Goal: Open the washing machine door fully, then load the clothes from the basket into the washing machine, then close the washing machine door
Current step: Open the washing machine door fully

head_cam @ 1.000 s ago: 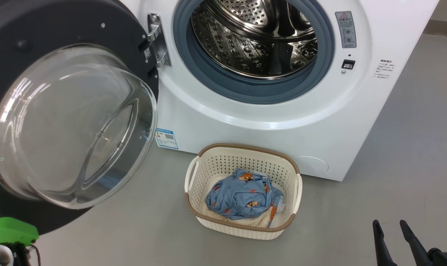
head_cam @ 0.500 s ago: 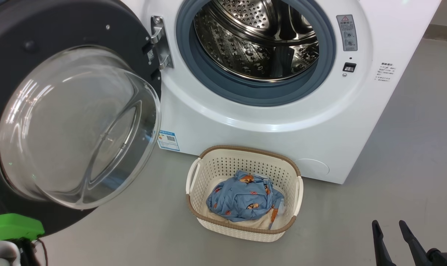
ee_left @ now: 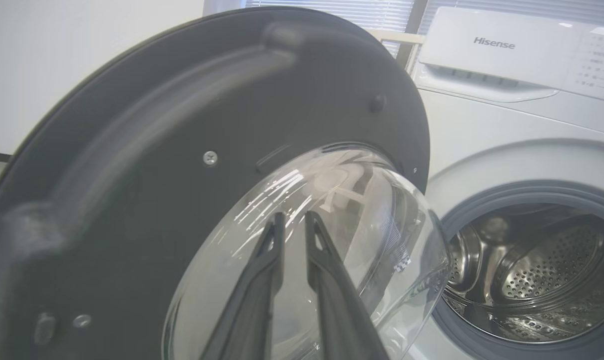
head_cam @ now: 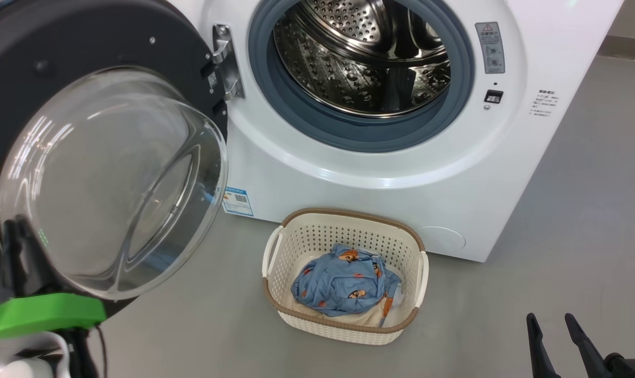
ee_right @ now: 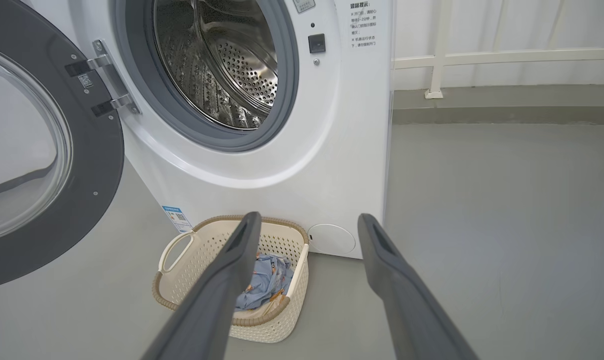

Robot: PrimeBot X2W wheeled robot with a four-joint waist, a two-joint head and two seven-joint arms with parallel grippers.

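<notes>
Fingers of the left hand (ee_left: 293,216) have just come up by the glass bowl of the washing machine door (head_cam: 86,37). They are pinched close together and hold nothing. The door hangs wide open, so that job looks about done. Next to it, the washing machine (head_cam: 306,184) shows its bare drum. The clothes (head_cam: 338,286) lie in the basket (head_cam: 349,212) on the floor. The right hand (head_cam: 549,316) waits low, fingers spread, holding nothing.

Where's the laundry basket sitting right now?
In the head view, the basket sits on the floor at lower centre, just in front of the washing machine and right of the open washing machine door, with the clothes inside.
</notes>
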